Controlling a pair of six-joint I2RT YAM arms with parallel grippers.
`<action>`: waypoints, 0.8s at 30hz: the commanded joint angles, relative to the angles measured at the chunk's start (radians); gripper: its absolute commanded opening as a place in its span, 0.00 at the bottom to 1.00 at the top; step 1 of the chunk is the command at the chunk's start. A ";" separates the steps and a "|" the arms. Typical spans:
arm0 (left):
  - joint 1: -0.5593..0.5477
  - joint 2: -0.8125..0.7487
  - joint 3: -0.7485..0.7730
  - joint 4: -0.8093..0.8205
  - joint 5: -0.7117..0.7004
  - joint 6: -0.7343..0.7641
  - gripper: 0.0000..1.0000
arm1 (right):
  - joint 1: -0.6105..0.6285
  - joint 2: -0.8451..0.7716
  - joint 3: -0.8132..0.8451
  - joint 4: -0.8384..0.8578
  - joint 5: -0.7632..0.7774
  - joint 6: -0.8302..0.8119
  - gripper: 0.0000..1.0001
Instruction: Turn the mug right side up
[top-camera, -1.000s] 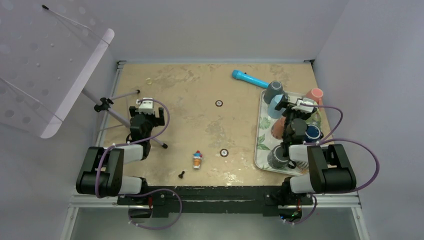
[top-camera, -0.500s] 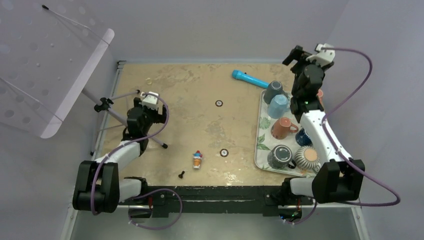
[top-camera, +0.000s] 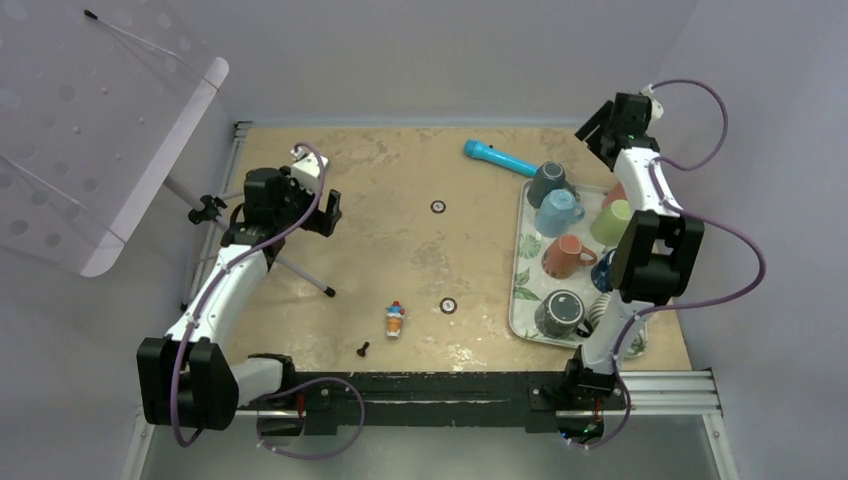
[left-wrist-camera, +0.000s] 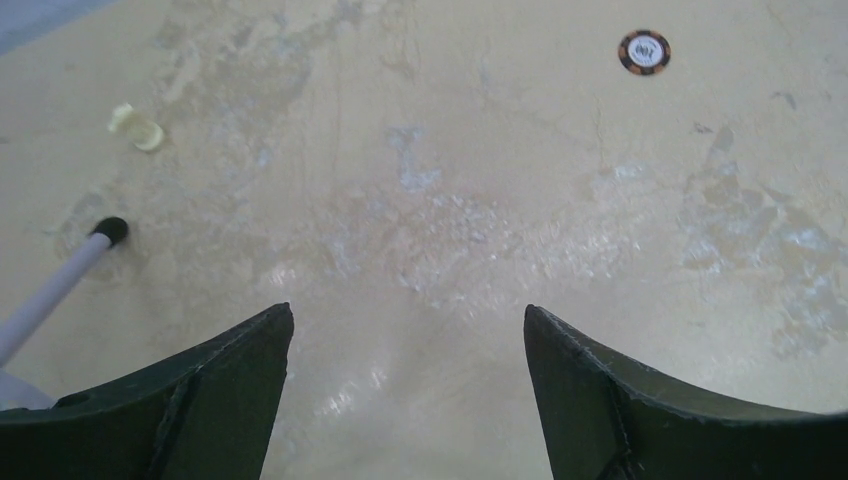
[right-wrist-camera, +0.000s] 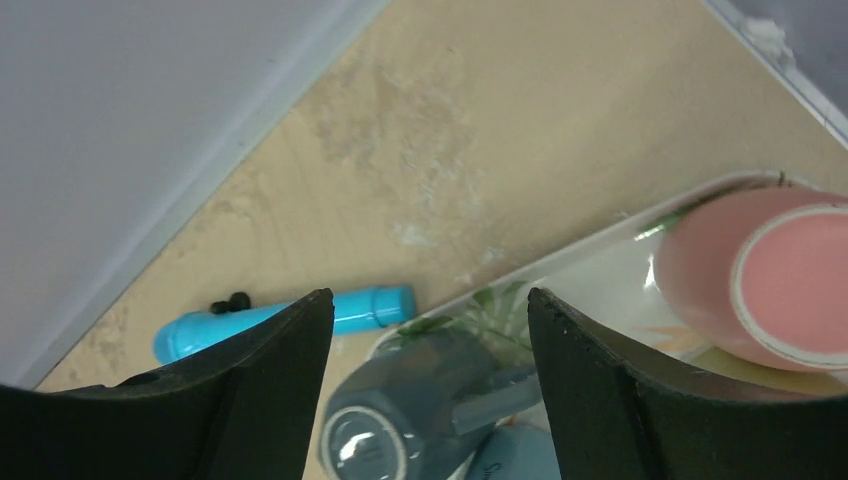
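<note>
"Two claws. Does either one hold anything?" the first asks.

"Neither," the second says. "The right claw (right-wrist-camera: 428, 300) has its fingers spread with only air between them. It hangs high over the far right corner of the table (right-wrist-camera: 420, 130) and tilts down toward the tray (right-wrist-camera: 560, 262). The left claw (left-wrist-camera: 407, 312) is spread too, above bare tabletop on the other side, well apart from the tray."

"Why is the right one up there?"

"Most likely to look the mugs over before reaching, since from that height its camera takes in the tray's far end. The left one probably hangs aside because nothing it needs lies beneath it."

"And the mug to turn?"

"It is on the tray with the rest, at the table's right side. Which one is meant cannot be told for sure. The grey mug (right-wrist-camera: 420, 405) at the tray's far corner, near the blue tube (right-wrist-camera: 290, 315), shows a ringed bottom and a handle sticking sideways, so it looks upended or tipped. The pink cup (right-wrist-camera: 760, 280) close by shows its base too."

"Is either claw on it?"

"No, both are well clear of every mug."
</note>
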 joint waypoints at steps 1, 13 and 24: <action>0.005 -0.016 0.011 -0.118 0.068 0.011 0.88 | -0.043 -0.026 0.004 -0.075 -0.136 0.096 0.75; 0.005 -0.018 0.009 -0.128 0.086 0.005 0.86 | -0.076 -0.140 -0.308 -0.041 -0.143 0.163 0.66; 0.004 -0.044 -0.017 -0.109 0.089 0.009 0.85 | -0.072 -0.096 -0.351 -0.037 -0.131 0.156 0.62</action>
